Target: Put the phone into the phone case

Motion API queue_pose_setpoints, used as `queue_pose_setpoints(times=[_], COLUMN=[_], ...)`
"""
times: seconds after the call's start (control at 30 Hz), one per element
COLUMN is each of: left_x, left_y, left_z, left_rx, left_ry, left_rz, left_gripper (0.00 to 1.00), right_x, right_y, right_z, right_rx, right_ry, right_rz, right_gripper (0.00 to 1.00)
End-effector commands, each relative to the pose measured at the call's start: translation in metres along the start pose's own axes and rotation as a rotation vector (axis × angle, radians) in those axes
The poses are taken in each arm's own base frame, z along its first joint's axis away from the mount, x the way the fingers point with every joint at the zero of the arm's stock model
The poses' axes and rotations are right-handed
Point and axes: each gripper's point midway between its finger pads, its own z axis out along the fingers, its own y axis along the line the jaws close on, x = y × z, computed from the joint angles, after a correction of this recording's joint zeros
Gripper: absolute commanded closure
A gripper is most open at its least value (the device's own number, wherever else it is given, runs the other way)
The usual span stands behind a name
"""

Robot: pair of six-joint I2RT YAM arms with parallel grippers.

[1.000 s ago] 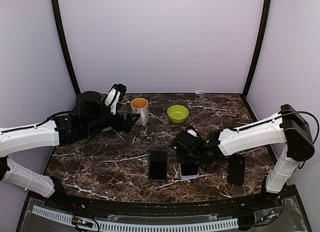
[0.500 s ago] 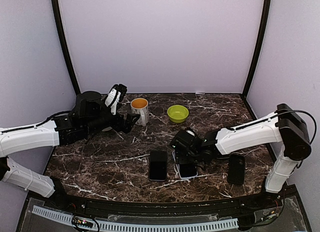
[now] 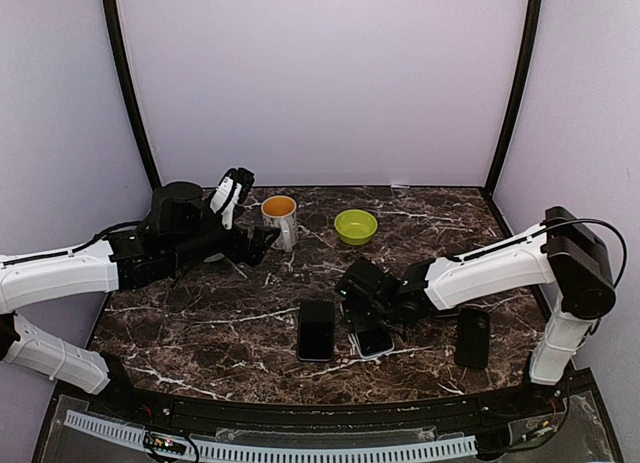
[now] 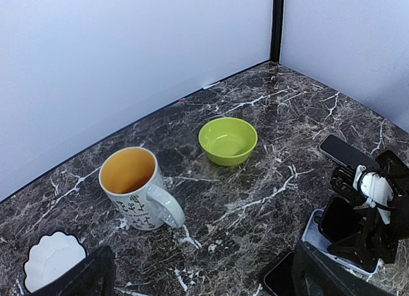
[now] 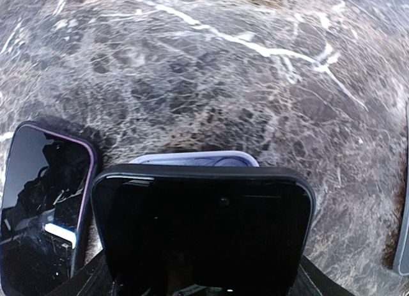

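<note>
My right gripper [image 3: 368,305] is shut on a black phone [image 5: 202,232], holding it tilted just above a pale lavender phone case [image 5: 192,158] that lies on the table. In the top view the case [image 3: 372,349] peeks out under the phone [image 3: 372,335]. In the left wrist view the phone [image 4: 339,219] stands over the case [image 4: 319,235]. My left gripper [image 3: 262,245] hovers by the mug; its fingers [image 4: 83,280] stand wide apart and hold nothing.
A second dark phone [image 3: 316,329] with a purple rim lies left of the case. A third phone [image 3: 472,337] lies to the right. A white mug [image 3: 281,221] with orange inside, a green bowl [image 3: 355,226] and a small white scalloped dish [image 4: 54,257] sit further back.
My right gripper has moved left with the phone, now tilted over the case. The left arm has not moved.
</note>
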Motion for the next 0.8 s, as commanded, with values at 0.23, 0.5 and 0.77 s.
queue_pose_setpoints(times=[0.23,0.5,0.77], left_x=[-0.004,-0.004,-0.004], left_y=[0.000,0.000,0.000], left_z=[-0.003,-0.003,-0.003], left_rx=[0.008,0.008,0.009], left_ry=[-0.023,-0.022,-0.022], left_rz=[0.009,0.008,0.008], left_gripper=[0.01,0.01,0.01], right_x=[0.026,0.025,0.014], right_y=[0.006,0.005,0.007], right_z=[0.012,0.014,0.003], right_rx=[-0.021,-0.003,-0.015], right_ry=[0.105,0.114,0.099], right_rz=[-0.115,-0.125,-0.131], right_gripper=[0.29,0.15,0.08])
